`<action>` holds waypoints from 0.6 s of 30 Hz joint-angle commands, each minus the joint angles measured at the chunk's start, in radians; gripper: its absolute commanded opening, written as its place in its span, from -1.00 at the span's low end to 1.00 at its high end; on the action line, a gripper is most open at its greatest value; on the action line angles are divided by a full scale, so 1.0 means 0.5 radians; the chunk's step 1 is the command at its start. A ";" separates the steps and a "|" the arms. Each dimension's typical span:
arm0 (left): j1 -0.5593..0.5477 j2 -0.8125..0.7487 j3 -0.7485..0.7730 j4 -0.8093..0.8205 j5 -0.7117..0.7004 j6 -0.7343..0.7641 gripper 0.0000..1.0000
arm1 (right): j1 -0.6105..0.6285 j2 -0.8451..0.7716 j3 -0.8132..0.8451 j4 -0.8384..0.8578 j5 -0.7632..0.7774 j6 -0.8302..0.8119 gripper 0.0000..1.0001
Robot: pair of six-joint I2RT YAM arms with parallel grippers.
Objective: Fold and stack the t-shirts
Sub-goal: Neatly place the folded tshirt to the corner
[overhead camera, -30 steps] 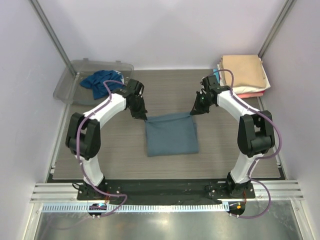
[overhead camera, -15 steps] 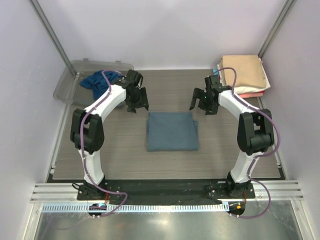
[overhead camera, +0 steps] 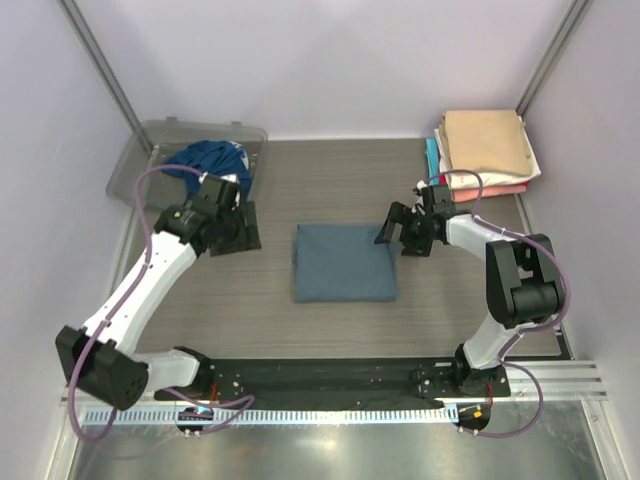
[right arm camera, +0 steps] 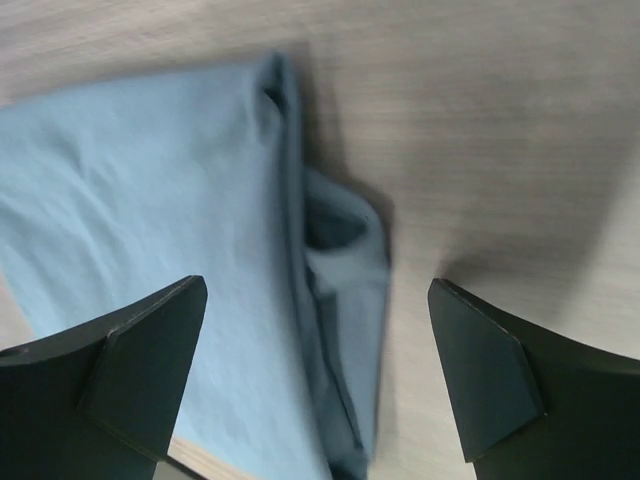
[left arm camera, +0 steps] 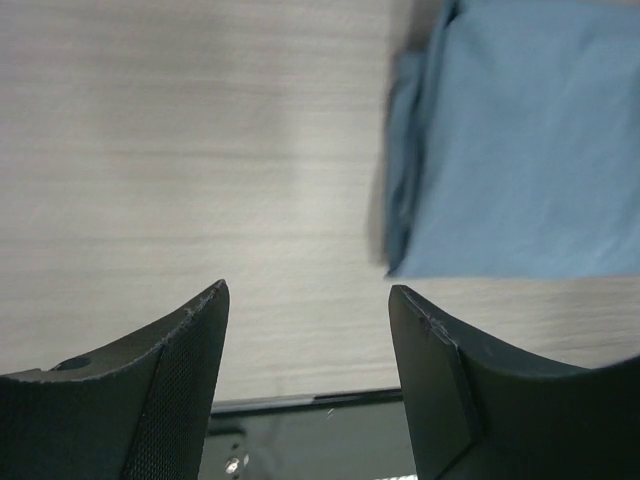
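A dusty slate-blue t-shirt [overhead camera: 343, 262] lies folded into a rectangle in the middle of the table. My left gripper [overhead camera: 243, 232] hovers to its left, open and empty; in the left wrist view the t-shirt [left arm camera: 520, 150] sits up and right of the open left gripper [left arm camera: 308, 290]. My right gripper [overhead camera: 396, 238] stands open at the shirt's far right corner. In the right wrist view the shirt's layered edge [right arm camera: 340, 300] lies on the table below the wide-open right gripper [right arm camera: 318, 285], ungripped. A deeper teal-blue t-shirt [overhead camera: 210, 160] lies crumpled in the tub. Folded t-shirts [overhead camera: 485, 145] are stacked at the back right.
A clear plastic tub [overhead camera: 140, 165] stands at the back left corner, just behind my left arm. The stack at the back right has a tan shirt on top, with white, coral and teal edges below it. Walls close in on three sides.
Both grippers have opened and let go of the slate-blue shirt's far edge, which now lies flat. The left arm has swung away to the left; the right gripper dropped toward the shirt's right corner.
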 commanded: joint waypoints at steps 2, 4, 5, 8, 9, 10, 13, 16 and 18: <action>-0.007 -0.269 -0.165 -0.156 -0.139 -0.003 0.33 | 0.010 0.186 -0.103 0.309 -0.239 0.082 0.93; -0.004 -0.365 -0.248 -0.202 -0.182 -0.012 0.33 | 0.010 0.233 -0.130 0.425 -0.313 0.152 0.87; -0.007 -0.456 -0.273 -0.208 -0.194 -0.009 0.34 | 0.019 0.260 -0.167 0.468 -0.386 0.186 0.78; -0.004 -0.567 -0.337 -0.239 -0.271 -0.015 0.41 | 0.031 0.340 -0.265 0.671 -0.509 0.287 0.57; -0.004 -0.622 -0.368 -0.242 -0.292 -0.012 0.43 | 0.034 0.313 -0.290 0.741 -0.506 0.296 0.50; -0.001 -0.653 -0.383 -0.245 -0.314 -0.015 0.47 | 0.034 0.294 -0.327 0.757 -0.503 0.318 0.40; -0.001 -0.702 -0.408 -0.239 -0.327 -0.034 0.52 | 0.040 0.325 -0.348 0.824 -0.576 0.342 0.05; -0.001 -0.696 -0.436 -0.187 -0.317 -0.031 0.53 | 0.059 0.435 -0.416 1.097 -0.788 0.404 -0.26; -0.001 -0.687 -0.451 -0.147 -0.302 -0.028 0.52 | 0.068 0.490 -0.443 1.317 -0.880 0.490 -0.44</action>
